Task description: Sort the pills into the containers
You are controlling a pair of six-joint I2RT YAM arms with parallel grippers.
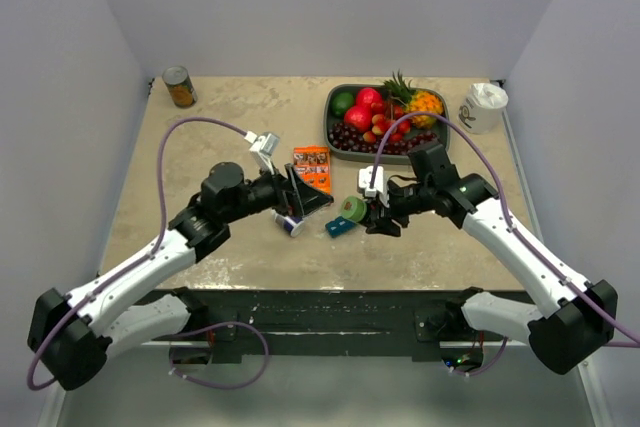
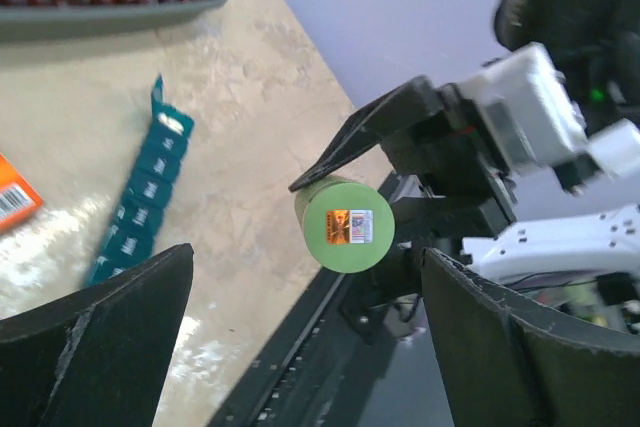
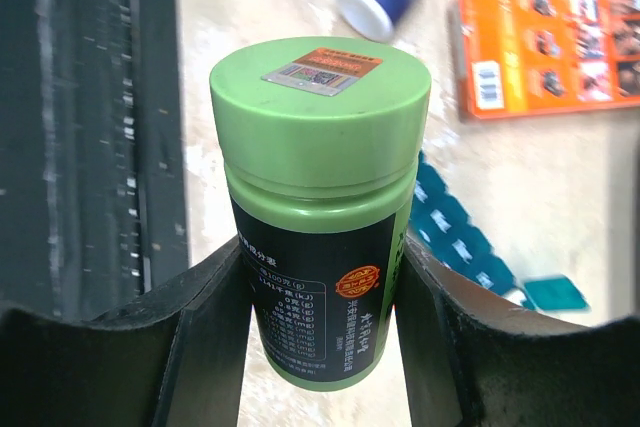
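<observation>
My right gripper [image 3: 320, 247] is shut on a green-lidded pill bottle [image 3: 320, 117] with a black label, holding it up off the table by its body. In the top view this bottle [image 1: 352, 209] hangs just above the teal containers strip [image 1: 340, 228]. The strip [image 2: 140, 197] lies flat with one end lid flipped up. My left gripper [image 2: 308, 292] stands wide open with nothing in it, facing the bottle's lid [image 2: 345, 225]. A blue and white bottle [image 1: 288, 224] lies on its side by the left gripper [image 1: 303, 199]. No loose pills show.
An orange box [image 1: 312, 165] lies behind the strip. A grey fruit tray [image 1: 334, 127] stands at the back, a can [image 1: 180, 87] at the back left, a white cup [image 1: 484, 107] at the back right. The table's near edge is well away from both grippers.
</observation>
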